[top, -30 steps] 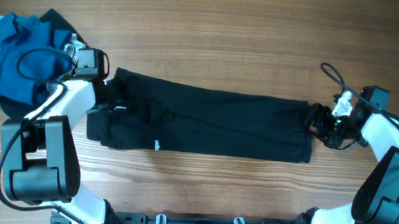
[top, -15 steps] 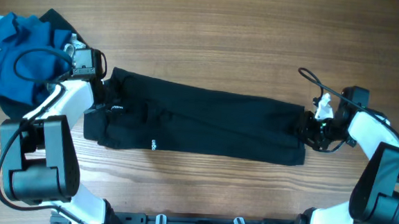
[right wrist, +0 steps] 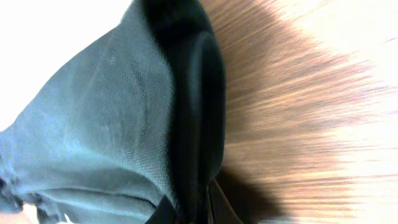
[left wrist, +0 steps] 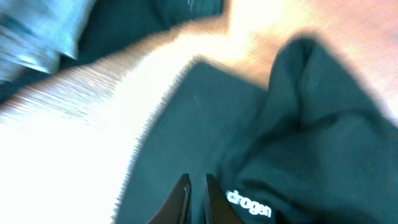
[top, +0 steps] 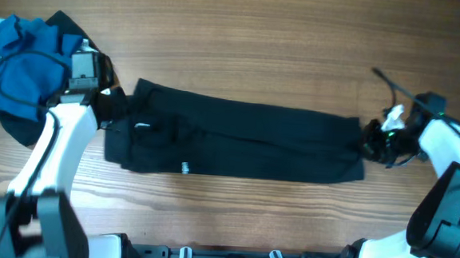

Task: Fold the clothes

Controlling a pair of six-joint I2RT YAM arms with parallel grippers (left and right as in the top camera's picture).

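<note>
Overhead, the long black cloth garment [top: 237,141] lies flat on the brown wooden table [top: 268,35]. Its long axis runs left to right, and the end with small white lettering points left. A crumpled blue shirt [top: 14,68] sits near that end, at the table's far-left corner. The left gripper [left wrist: 194,182] is opening, empty, above the garment's left end, and the right gripper [right wrist: 194,202] is clamped on a fold at its right end.

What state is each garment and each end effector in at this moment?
Black garment: stretched out long and flat, not yet folded across.
Blue garment: crumpled in a heap.
Left end effector: opening, empty, above the black garment's left end.
Right end effector: shut on its right end.
</note>
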